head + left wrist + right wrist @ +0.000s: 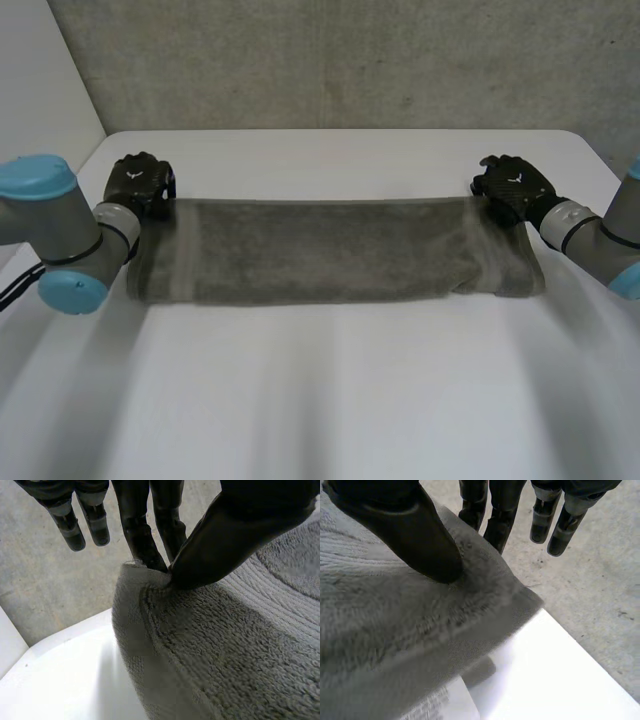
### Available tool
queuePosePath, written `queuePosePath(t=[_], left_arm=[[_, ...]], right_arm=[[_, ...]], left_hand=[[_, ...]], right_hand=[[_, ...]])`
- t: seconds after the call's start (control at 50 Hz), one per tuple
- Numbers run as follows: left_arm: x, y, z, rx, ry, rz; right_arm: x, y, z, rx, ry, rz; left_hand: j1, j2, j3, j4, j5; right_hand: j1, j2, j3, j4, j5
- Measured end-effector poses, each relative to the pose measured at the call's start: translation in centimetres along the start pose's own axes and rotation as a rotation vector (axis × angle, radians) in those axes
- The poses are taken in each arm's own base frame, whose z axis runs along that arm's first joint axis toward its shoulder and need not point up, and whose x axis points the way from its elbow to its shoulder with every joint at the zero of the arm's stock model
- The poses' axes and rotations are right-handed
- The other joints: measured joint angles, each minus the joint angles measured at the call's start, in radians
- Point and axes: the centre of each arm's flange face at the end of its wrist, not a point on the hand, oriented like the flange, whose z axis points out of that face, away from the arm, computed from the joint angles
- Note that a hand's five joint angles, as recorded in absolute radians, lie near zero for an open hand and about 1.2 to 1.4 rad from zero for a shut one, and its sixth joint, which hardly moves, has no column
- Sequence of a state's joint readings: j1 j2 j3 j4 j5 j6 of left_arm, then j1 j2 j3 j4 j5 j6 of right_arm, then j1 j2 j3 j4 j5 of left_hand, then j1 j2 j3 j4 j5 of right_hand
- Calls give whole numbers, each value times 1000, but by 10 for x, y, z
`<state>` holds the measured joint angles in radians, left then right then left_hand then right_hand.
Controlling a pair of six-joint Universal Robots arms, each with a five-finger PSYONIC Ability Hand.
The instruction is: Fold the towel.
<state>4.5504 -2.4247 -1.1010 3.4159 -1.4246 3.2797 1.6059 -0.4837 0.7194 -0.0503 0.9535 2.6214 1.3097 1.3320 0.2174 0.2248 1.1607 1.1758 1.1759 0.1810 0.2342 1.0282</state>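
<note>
Spanning most of the white table from side to side, the grey towel lies as a long folded band, its far edge stretched straight between the hands. The left arm comes in at one end and the right arm at the other. The left hand is on the far left corner — in its wrist view the thumb pinches the hem against some fingers, the rest standing clear of the cloth. The right hand grips the far right corner likewise — thumb on top, fingers behind the edge.
</note>
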Motion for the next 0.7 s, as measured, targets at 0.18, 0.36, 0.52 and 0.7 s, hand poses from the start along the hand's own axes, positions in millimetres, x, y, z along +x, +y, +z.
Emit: queuePosePath(t=[0.18, 0.36, 0.52, 0.7], left_arm=[[2, 5, 8, 60, -6, 8], [0, -14, -4, 82, -14, 12], [2, -33, -44, 55, -8, 9], [10, -26, -88, -35, 7, -5]], right_arm=[[10, 1, 5, 38, 95, -39], [26, -33, -12, 82, 199, -9], [14, -66, -57, 36, 181, 89], [-12, -47, -99, -158, 112, 191]], left_hand=[[-1019, -1089, 0, 0, -1108], [-1019, -1090, 0, 0, -1108], [-1019, -1091, 0, 0, -1108], [-1019, -1093, 0, 0, -1108]], right_hand=[[-802, -783, 0, 0, -894], [-931, -919, 0, 0, -964], [-932, -919, 0, 0, -964], [-779, -776, 0, 0, -785]])
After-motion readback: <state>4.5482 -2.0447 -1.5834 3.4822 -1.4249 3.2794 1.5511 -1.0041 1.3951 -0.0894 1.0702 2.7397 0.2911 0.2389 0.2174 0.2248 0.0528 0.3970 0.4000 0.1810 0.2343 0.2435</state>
